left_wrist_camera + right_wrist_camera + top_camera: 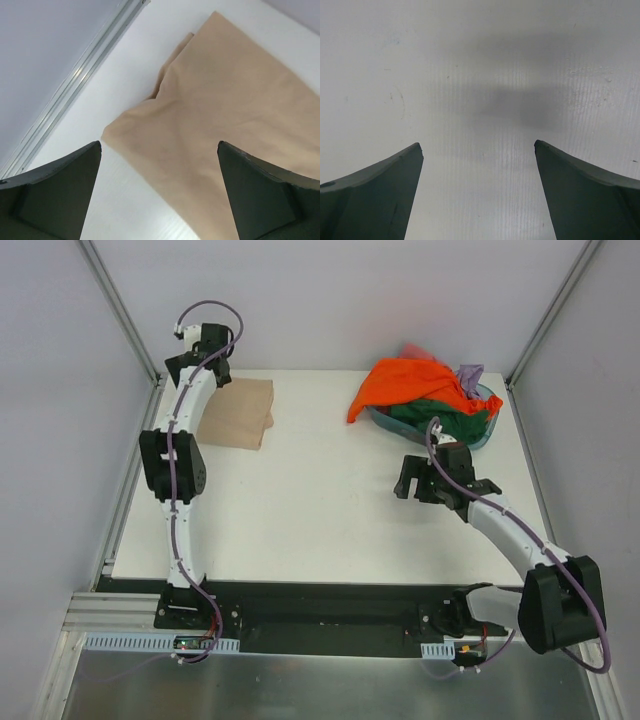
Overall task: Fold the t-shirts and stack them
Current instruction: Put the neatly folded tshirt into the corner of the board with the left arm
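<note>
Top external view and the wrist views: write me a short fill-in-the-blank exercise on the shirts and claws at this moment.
1. The tan t-shirt near the left claw is already ____.
2. The orange t-shirt is heaped on the basin at the far ____ corner of the table.
3. The left claw and the right claw both stand ____, holding nothing.
Missing words: folded; right; open.

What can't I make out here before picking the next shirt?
- Top view: the orange t-shirt drapes over the teal basin; how many shirts lie underneath is hidden.
- Left wrist view: the tan t-shirt runs off the right and bottom edges.
- Right wrist view: only the table shows; no shirt in frame.
</note>
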{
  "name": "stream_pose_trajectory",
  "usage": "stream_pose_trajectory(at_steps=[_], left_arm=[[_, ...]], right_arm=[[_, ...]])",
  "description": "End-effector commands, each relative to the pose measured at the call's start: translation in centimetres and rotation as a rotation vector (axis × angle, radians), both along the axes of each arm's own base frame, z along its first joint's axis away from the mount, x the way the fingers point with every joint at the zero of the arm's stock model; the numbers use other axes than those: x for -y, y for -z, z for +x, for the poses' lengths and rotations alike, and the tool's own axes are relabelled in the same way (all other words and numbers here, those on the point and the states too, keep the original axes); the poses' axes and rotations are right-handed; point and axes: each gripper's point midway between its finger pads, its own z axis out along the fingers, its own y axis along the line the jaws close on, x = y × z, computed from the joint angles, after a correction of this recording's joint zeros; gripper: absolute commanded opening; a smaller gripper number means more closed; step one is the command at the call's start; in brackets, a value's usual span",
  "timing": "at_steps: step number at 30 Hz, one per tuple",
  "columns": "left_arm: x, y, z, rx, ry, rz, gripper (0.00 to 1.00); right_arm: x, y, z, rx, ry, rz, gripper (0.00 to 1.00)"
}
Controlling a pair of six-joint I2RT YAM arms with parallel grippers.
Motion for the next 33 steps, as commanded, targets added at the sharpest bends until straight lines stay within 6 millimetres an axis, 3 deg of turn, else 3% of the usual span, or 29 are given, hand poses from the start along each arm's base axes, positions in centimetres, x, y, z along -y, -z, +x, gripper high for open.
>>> stream_pose_trajectory(at_steps=[1, 3, 5, 9, 12, 15, 21, 25, 33], left_arm=[[2.4, -7.9, -2.9, 0.154, 0.019, -0.075, 0.99], [4.6, -8.1, -3.8, 0.15, 0.093, -0.164, 0.99], [7.9, -6.9, -4.5, 0.113, 0.216, -0.315, 0.99], [14.3, -2.0, -7.3, -0.033, 0.386, -0.612, 0.99], [18.8, 0.9, -7.5, -0.108, 0.575, -0.742, 0.99], [21.5, 2.9, -6.5, -0.156, 0.682, -0.785, 0.99], [21.8, 7.2, -3.9, -0.201, 0.693, -0.763, 0.99], [21.7, 8.4, -2.0, -0.19, 0.683, -0.755, 0.99], [18.0, 10.0, 0.9, -0.15, 0.568, -0.711, 0.99]], right_arm=[[-0.8, -3.6, -0.1, 0.101, -0.009, 0.085, 0.96], [-0.8, -4.3, -0.5, 0.129, -0.01, 0.104, 0.96], [-0.8, -4.8, -0.9, 0.142, -0.014, 0.115, 0.96], [-0.8, -4.8, -1.5, 0.15, -0.013, 0.126, 0.96], [-0.8, -4.5, -1.6, 0.14, -0.015, 0.126, 0.96], [-0.9, -4.4, -1.5, 0.133, -0.025, 0.122, 0.96], [-0.1, -3.7, -1.2, 0.121, 0.005, 0.082, 0.96], [-0.2, -3.4, -0.9, 0.108, -0.002, 0.07, 0.96], [-0.2, -2.5, -0.5, 0.074, -0.005, 0.053, 0.96]])
